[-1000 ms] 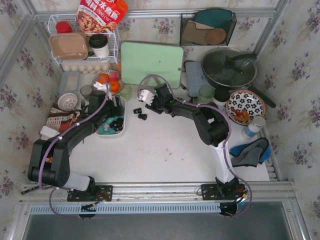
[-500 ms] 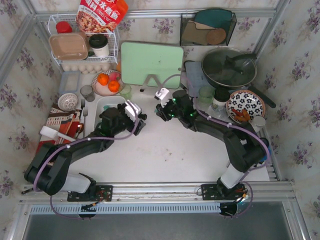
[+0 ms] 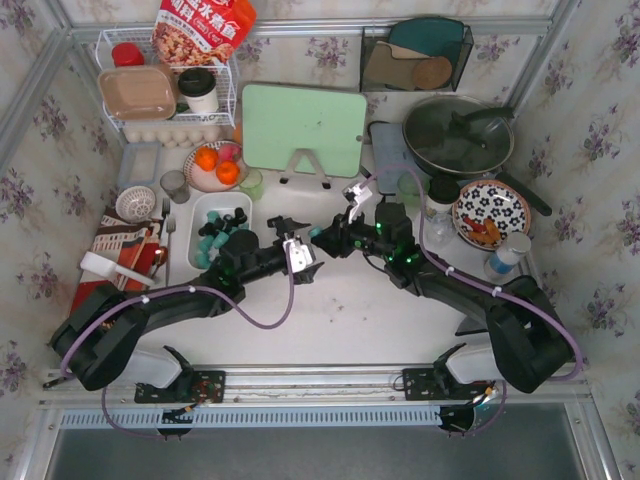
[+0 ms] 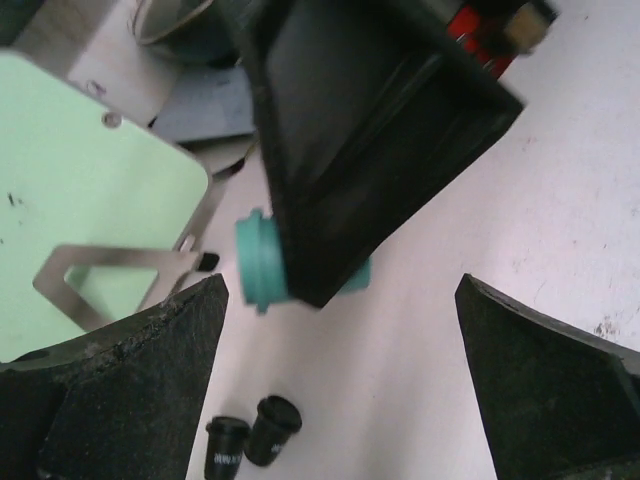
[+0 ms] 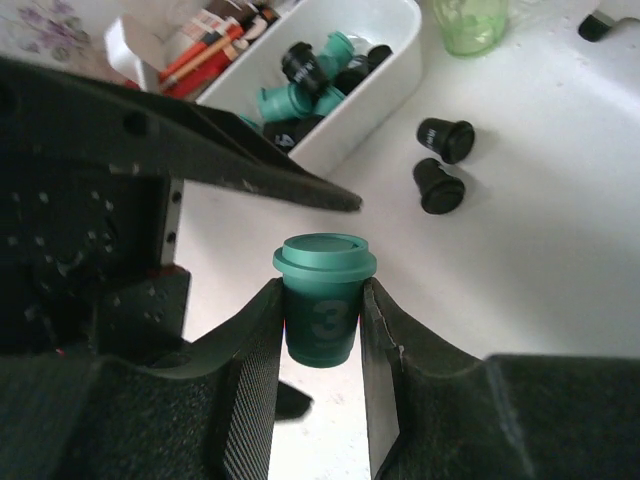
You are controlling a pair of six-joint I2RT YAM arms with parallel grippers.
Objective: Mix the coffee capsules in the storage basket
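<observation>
My right gripper (image 5: 322,335) is shut on a teal-green capsule (image 5: 322,300) marked "3" and holds it upright above the table. In the top view the right gripper (image 3: 323,238) faces my left gripper (image 3: 300,247), nearly tip to tip. The left gripper (image 4: 340,290) is open and empty, and the held capsule (image 4: 255,262) shows just beyond its jaws. Two black capsules (image 5: 442,160) lie loose on the table (image 4: 250,440). The white storage basket (image 3: 203,206) stands to the left, holding several teal and black capsules (image 5: 310,85).
A green cutting board (image 3: 305,128) on a metal stand sits behind the grippers. A translucent green cup (image 3: 250,183) and a fruit plate (image 3: 215,165) stand behind the basket. A lidded pan (image 3: 458,135) and a patterned plate (image 3: 490,212) are at the right.
My left gripper has left the basket and swung right to the table's middle. My right gripper has risen, and the teal capsule now shows in it. The two grippers now meet.
</observation>
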